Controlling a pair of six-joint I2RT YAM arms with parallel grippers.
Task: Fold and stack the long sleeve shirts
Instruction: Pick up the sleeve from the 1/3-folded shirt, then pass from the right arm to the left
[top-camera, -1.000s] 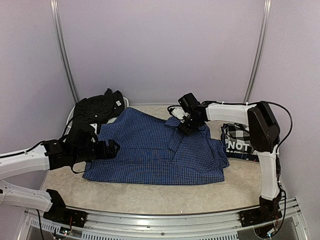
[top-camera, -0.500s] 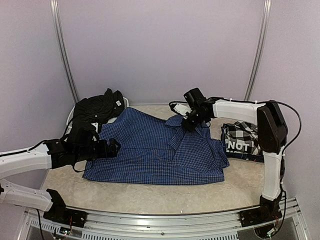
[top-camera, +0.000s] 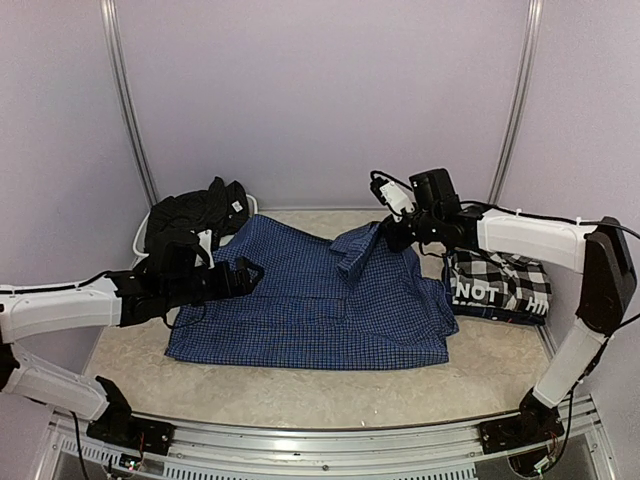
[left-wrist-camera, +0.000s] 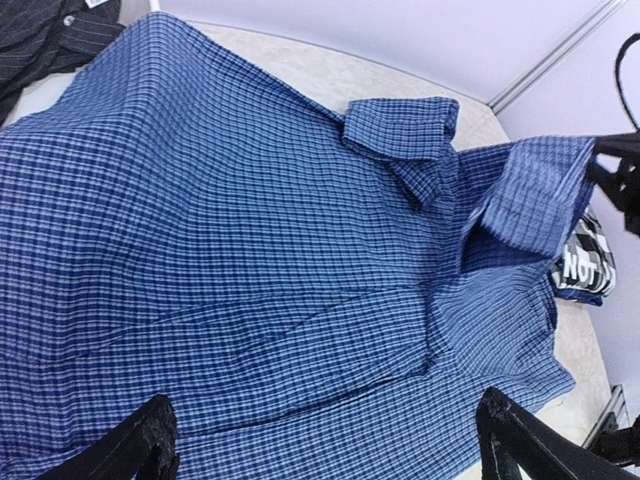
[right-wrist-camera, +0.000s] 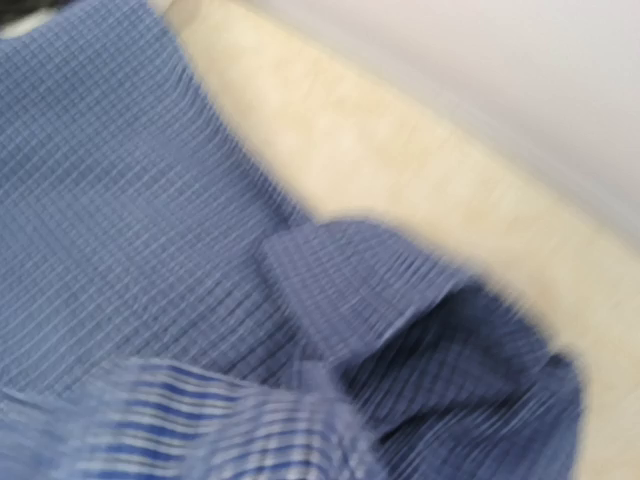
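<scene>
The table (top-camera: 300, 390) is the biggest thing, and the blue shirt (top-camera: 310, 310) lies spread flat over the middle of it. As far as I can tell, the blue shirt's long way runs from the left arm's side across to the collar (left-wrist-camera: 400, 125) on the right arm's side. The black shirt (top-camera: 195, 215) sits in a heap at the blue shirt's far left corner, touching it. The black-and-white shirt (top-camera: 500, 280) lies folded just beside the blue shirt's right edge. The right gripper (top-camera: 392, 232) is at the blue shirt's far right end, pinched tight on a sleeve (left-wrist-camera: 530, 195) and holding it up off the rest of the shirt. The left gripper (top-camera: 245, 275) hovers over the blue shirt's left part with its fingers (left-wrist-camera: 150, 440) spread wide and nothing between them. The cloth lies below and ahead of them. I think folding the sleeve is the step now. It needs to go across the blue shirt's body, toward the left, and the right arm is nearer for that.
</scene>
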